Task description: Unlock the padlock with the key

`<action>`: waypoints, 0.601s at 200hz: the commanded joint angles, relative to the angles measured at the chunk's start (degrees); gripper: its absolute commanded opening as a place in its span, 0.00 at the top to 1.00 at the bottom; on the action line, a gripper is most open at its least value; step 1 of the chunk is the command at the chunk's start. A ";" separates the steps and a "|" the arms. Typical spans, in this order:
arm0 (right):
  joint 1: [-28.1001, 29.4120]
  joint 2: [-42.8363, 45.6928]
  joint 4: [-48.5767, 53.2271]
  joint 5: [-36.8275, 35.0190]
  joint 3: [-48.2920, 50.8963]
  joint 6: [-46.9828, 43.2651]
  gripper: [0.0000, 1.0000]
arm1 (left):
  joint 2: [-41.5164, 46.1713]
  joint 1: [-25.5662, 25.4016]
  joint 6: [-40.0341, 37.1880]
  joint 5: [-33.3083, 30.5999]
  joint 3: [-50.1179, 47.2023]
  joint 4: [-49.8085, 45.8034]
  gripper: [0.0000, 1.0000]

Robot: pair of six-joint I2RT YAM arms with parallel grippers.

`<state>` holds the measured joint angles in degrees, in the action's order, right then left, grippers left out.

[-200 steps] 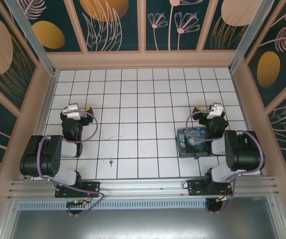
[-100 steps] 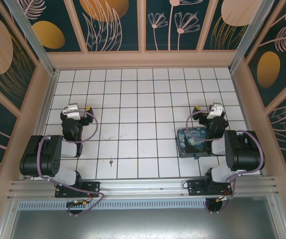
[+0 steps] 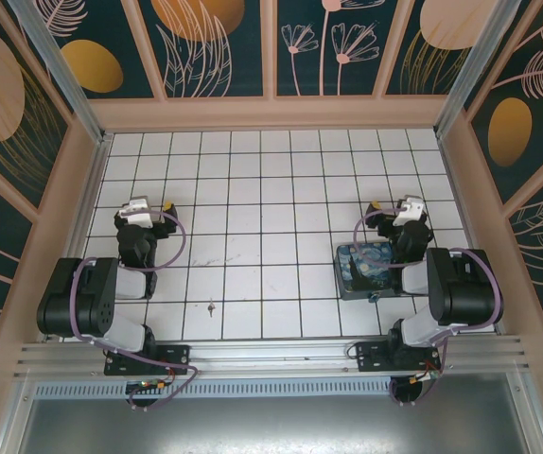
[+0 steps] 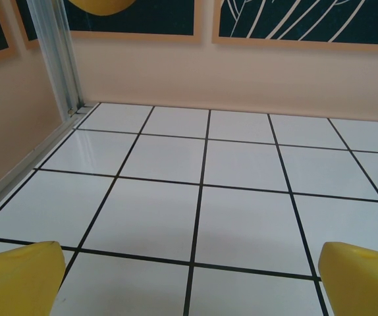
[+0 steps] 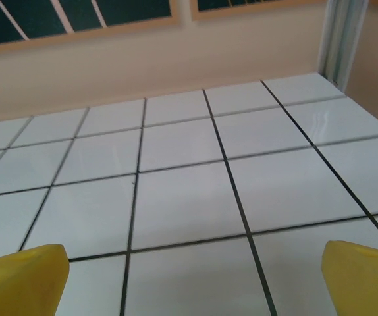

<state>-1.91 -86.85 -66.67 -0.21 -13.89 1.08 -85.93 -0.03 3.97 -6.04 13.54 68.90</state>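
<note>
**Supervisor:** What were the jaws doing when you looked?

**Operator:** On my screen both sets stood wide apart and gripped nothing. In the left wrist camera the left jaws' yellow fingertips [image 4: 18,280] sat in the bottom corners, with bare white tile between them. The right jaws looked the same in their own camera, one yellow tip [image 5: 363,276] at each side. From above, the left arm [image 3: 82,303] was folded back at the left of the tiled surface [image 3: 271,180]. The right arm [image 3: 456,284] was folded back at the right.

**Supervisor:** And the key?

**Operator:** I saw the key [image 3: 213,306] as a thin dark sliver lying flat on a tile in the near rows. It was between the two arms but closer to the left one, and well apart from both sets of jaws.

**Supervisor:** The padlock?

**Operator:** I was less sure of that. A tiny dark speck, which I took for the padlock [image 3: 377,297], lay at the middle of the near edge of the blue painted tin box [image 3: 359,268]. It was too small for me to tell whether it touched the box. The box itself lay flat just beside the right arm's wrist, which overlapped its right edge from above. The key and that speck were well apart.
</note>
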 commanded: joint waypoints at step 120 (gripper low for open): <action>-6.45 33.87 83.93 -3.26 -21.68 28.75 0.01 | 21.95 -0.40 28.20 11.75 27.68 -61.15 0.01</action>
<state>-5.13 -57.47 0.84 -2.24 -36.67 23.24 -65.17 -0.05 23.11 -1.67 38.20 20.51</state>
